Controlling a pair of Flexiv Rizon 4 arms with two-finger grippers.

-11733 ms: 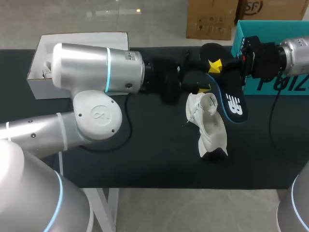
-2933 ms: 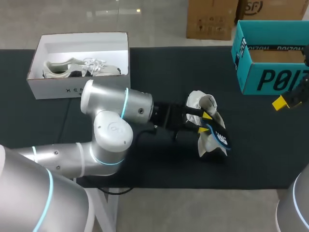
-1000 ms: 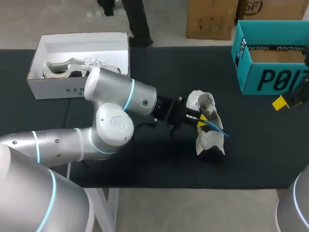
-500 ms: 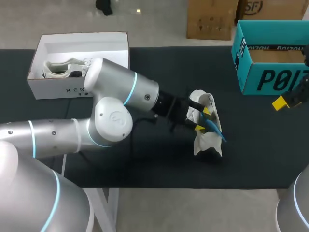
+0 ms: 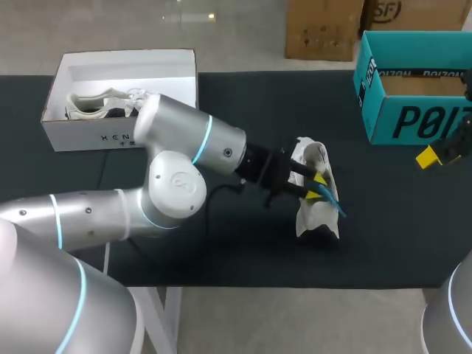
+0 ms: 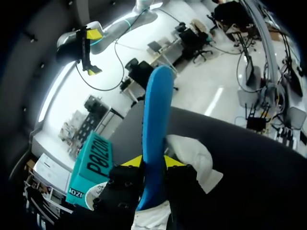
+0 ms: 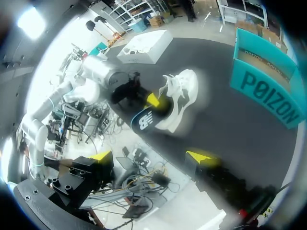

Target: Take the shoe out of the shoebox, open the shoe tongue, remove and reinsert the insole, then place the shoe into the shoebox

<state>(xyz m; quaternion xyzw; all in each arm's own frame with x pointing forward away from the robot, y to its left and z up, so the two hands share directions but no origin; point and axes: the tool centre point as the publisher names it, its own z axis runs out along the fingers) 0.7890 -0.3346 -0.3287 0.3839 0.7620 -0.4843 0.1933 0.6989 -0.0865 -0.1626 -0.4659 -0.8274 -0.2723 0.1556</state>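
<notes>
Left tool [image 5: 313, 184] gripped blue insole [image 6: 154, 120] from both sides, at white shoe [image 5: 316, 214], 3 o'clock of desk [image 5: 221, 251] centre; right tool [image 7: 151, 156] was wide open, empty, near teal shoebox [image 5: 413, 118] at 2 o'clock.

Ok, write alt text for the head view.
The left claw holds a blue insole at the white shoe on the dark table. A white shoebox with a second shoe sits far left, a teal box far right.

1. The teal box [image 5: 413, 122] carries large dark capital letters along its long side, with smaller dark print on its end wall.
2. The white shoebox [image 5: 81, 138] bears small, spaced dark letters on its front wall.
3. The insole [image 7: 143, 120] shows a white logo.
</notes>
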